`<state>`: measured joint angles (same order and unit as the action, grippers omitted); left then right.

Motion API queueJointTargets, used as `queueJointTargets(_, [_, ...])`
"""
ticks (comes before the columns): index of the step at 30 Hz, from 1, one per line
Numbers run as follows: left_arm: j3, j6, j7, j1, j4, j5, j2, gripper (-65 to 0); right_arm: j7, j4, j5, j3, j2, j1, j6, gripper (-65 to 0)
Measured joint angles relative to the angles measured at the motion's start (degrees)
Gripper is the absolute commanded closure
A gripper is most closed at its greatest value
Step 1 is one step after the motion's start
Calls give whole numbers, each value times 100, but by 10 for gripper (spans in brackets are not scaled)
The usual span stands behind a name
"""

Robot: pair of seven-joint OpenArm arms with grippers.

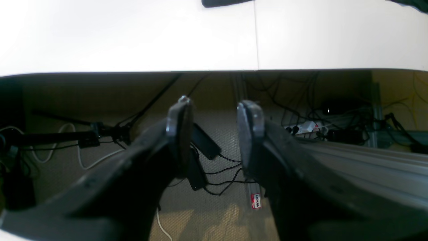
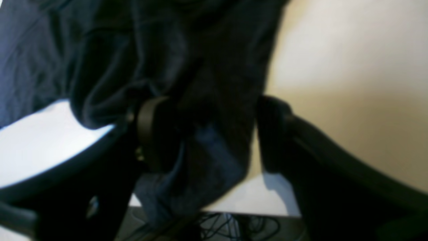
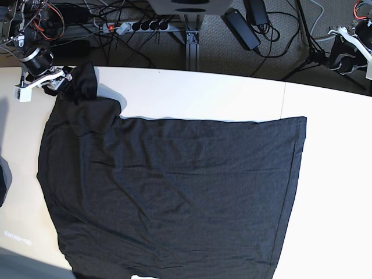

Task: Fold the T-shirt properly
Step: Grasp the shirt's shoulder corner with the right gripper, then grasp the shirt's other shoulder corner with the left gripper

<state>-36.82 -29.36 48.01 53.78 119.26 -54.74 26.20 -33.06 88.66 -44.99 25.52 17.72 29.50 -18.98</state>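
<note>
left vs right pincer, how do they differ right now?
Left pincer is over the floor beyond the table edge; right pincer is at the T-shirt.
Left has nothing between its fingers; right has dark cloth between its fingers.
Shared: both stand open.

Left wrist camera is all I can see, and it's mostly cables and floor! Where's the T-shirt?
Observer: The black T-shirt lies spread over the white table, as the base view shows.
Operator: Is the other gripper near it?
Observer: Yes. The right gripper is at a bunched corner of it, with dark cloth between its open fingers in the right wrist view.
Operator: Is that corner all on the table?
Observer: No, in the base view a bit of cloth pokes past the table's far edge, beside the right gripper.
</note>
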Motion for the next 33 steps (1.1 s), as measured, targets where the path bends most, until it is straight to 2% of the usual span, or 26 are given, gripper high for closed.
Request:
queueJointTargets(4, [0,0,0,-11,0,-24,0,-256,-20,4,-24,2,-223,-4,-4,-399])
queueJointTargets(9, [0,13,2,-293,0,-74,0,-256,-225,39,-79,2,-328,-35,-11,-378])
queueJointTargets(11, [0,15,-4,-483,0,-92,35,-256,-232,42,-63,2,-328,-35,-11,-295])
queueJointTargets(16, [0,15,57,-826,-2,-223,317,-256,-267,17,85,0,-348,-33,-9,-10])
queueJointTargets(21, [177,17,28,-1355,-407,-354,581,-256,-188,24,402,-2,-358,-35,-76,0])
queueJointTargets(27, [1335,17,92,-2378,-1650,-341,892,-256,-76,37,688,-13,-361,-50,-157,0])
queueJointTargets(33, [2048,20,245,-3233,-2649,-511,890,-256,-61,37,693,-15,-361,-52,-160,0])
